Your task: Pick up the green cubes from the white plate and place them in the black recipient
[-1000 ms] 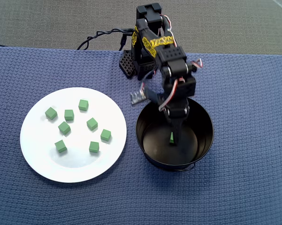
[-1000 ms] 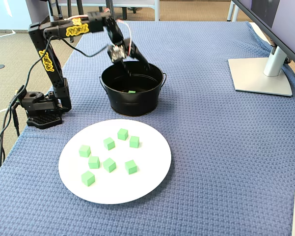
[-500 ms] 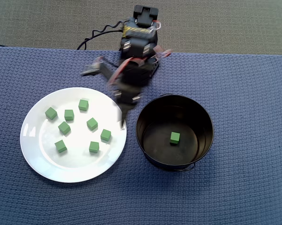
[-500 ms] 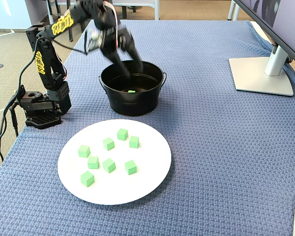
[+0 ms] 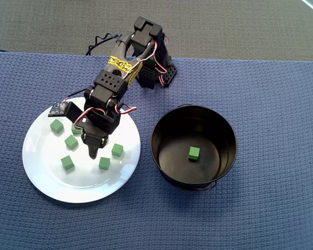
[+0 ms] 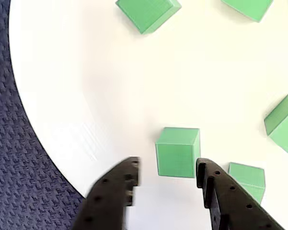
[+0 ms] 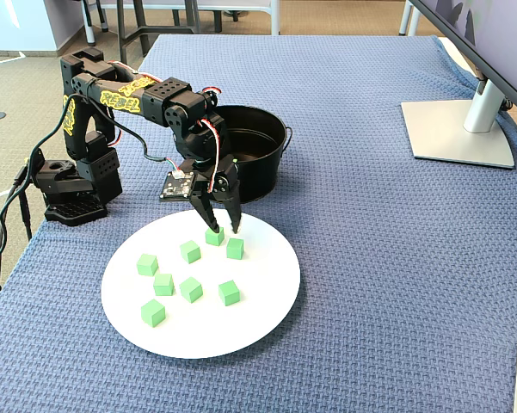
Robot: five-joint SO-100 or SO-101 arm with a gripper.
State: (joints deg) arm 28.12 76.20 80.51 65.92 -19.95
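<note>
Hovering low over the white plate (image 7: pixel 267 297), my gripper (image 6: pixel 167 173) has its two black fingers spread, with one green cube (image 6: pixel 177 152) just ahead of the gap between the tips; from the wrist view I cannot tell whether either tip touches it, and nothing is pinched. In the fixed view the gripper (image 7: pixel 224 227) points down at the cube nearest the pot (image 7: pixel 214 236), with seven other cubes on the plate, the closest being its neighbour (image 7: pixel 235 249). From overhead, the arm (image 5: pixel 114 83) covers part of the plate (image 5: pixel 47 177), so I count only six cubes there, among them one beside the gripper (image 5: pixel 117 150). One more cube (image 5: pixel 194 153) lies on the floor of the black recipient (image 5: pixel 161 125), which stands just beside the plate on a blue woven cloth (image 7: pixel 378 258). A monitor stand (image 7: pixel 460 129) sits at the far right of the table, its screen cut off by the frame edge. A pale object at the lower right corner is too cropped to identify.
</note>
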